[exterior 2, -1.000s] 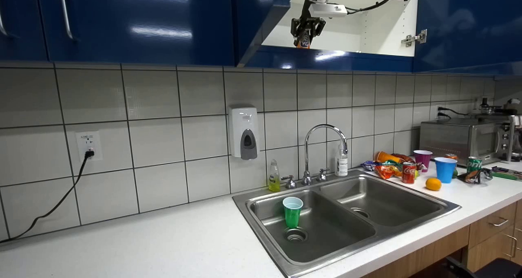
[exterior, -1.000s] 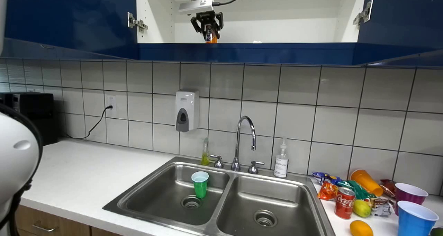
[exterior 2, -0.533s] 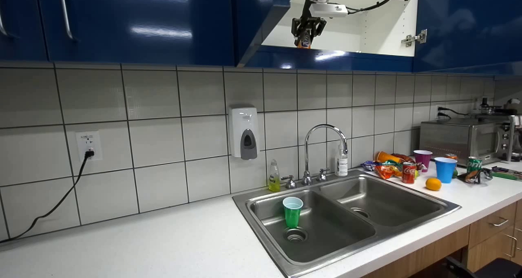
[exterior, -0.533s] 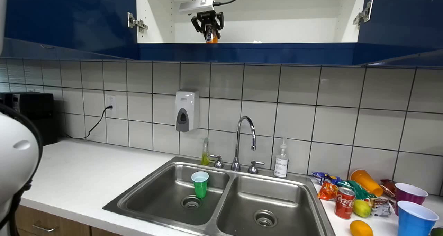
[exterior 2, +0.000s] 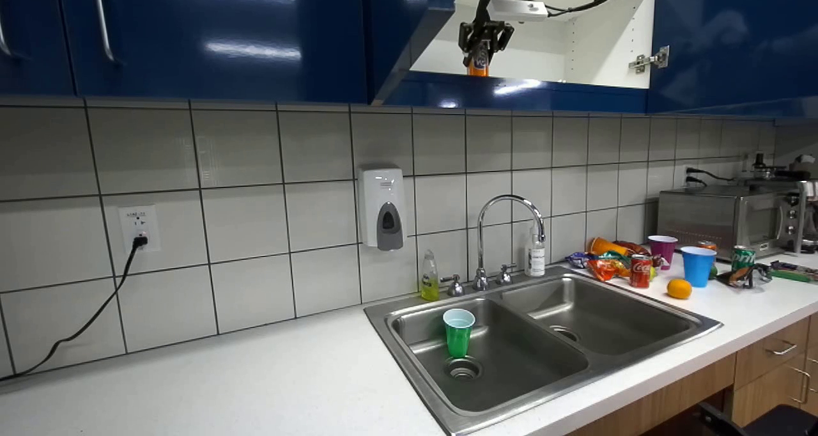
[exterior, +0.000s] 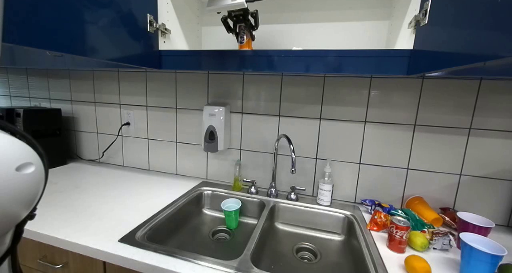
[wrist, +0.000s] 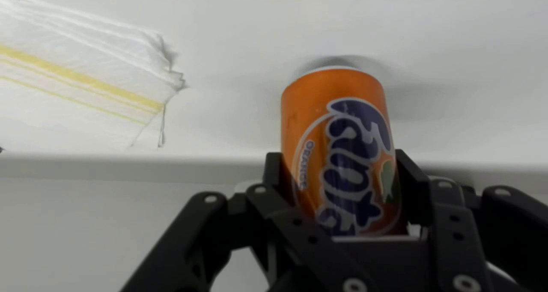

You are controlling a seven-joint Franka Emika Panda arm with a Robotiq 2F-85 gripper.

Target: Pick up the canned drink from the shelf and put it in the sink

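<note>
The canned drink, an orange can (exterior: pixel 245 45), stands upright between the fingers of my gripper (exterior: pixel 243 36) in the open cabinet. The can (exterior 2: pixel 478 68) and gripper (exterior 2: pixel 479 55) show in both exterior views. In the wrist view the black fingers (wrist: pixel 340 168) press on both sides of the can (wrist: pixel 334 99). The can's lower end is close above the white shelf (wrist: pixel 231 69), with a shadow by it; I cannot tell the exact gap. The blue front rail hides the shelf surface in the exterior views. The double-basin sink (exterior: pixel 257 235) is below, also in an exterior view (exterior 2: pixel 607 362).
A blue rail (exterior: pixel 320 59) and open blue doors (exterior: pixel 472 25) frame the cabinet. A folded white cloth (wrist: pixel 85 78) lies on the shelf. A green cup (exterior: pixel 231 215) stands in a basin by the faucet (exterior: pixel 275 165). A red can (exterior: pixel 398 237) and cups stand beside the sink.
My gripper has risen slightly with the can in it, so more of the can's orange lower part shows above the blue rail. The sink and counter items have not moved.
</note>
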